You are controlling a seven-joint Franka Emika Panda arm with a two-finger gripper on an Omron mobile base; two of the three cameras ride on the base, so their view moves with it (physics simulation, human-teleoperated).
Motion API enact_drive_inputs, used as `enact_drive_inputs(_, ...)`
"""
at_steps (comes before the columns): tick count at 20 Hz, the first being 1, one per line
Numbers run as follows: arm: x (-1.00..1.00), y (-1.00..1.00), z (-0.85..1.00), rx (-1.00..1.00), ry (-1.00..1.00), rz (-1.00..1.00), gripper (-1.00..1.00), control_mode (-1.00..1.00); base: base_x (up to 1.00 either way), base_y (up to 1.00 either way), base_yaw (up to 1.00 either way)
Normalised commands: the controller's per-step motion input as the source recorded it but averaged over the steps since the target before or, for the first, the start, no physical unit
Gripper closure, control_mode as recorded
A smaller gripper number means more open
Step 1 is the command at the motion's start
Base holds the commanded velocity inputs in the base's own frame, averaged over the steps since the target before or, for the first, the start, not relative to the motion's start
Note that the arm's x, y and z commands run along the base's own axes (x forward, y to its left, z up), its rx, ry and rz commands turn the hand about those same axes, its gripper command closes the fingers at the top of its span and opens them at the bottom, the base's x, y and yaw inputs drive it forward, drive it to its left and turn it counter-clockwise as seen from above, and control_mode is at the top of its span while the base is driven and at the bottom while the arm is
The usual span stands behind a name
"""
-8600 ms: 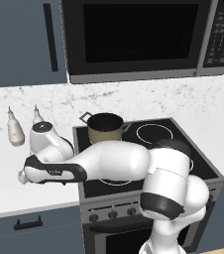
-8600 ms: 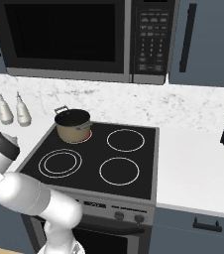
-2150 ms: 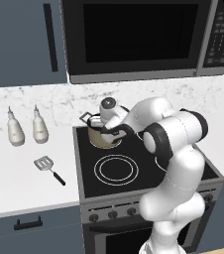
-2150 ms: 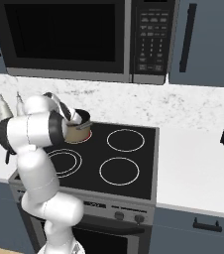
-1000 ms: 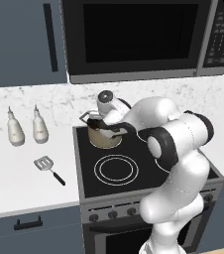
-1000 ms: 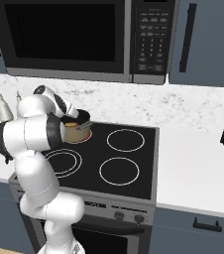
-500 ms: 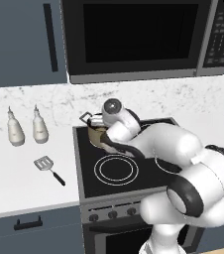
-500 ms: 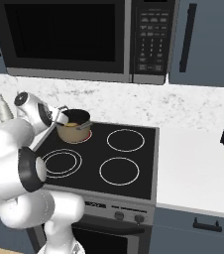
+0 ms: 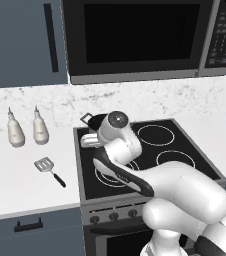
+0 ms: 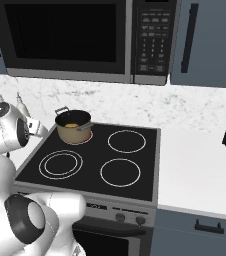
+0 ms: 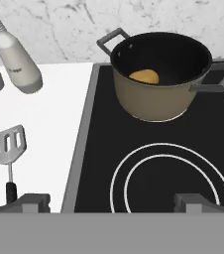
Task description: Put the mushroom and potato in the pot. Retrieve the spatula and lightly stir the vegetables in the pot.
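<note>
While tool (image 11: 111, 201) hangs released, empty | potato (image 11: 144, 76) in pot (image 11: 159, 74) | spatula (image 11: 7, 152) on counter (image 11: 44, 129), L of stove (image 11: 153, 163)

Two pale bottles (image 9: 25, 129) stood side by side on the white counter (image 9: 15, 175) left of the black stove (image 10: 100, 160), under a microwave (image 10: 80, 37).

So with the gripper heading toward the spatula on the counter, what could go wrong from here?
1. The spatula lies flat on the counter with a thin handle, so the open gripper may scrape the surface or pinch poorly.
2. Two bottles stand just behind it; a wide arm swing could knock them.
3. The pot has a grey handle jutting out; returning with the spatula might clip it and shift the pot and the potato inside.
</note>
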Motion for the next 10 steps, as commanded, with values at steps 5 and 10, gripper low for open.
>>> enact_drive_inputs(5,-0.80,0.99,-0.02,-0.03,-0.01,0.14,-1.00,-1.00,0.00,0.00,0.00)
enact_drive_inputs(10,-0.20,0.69,-0.16,0.00,0.00,0.06,-1.00,-1.00,0.00,0.00,0.00)
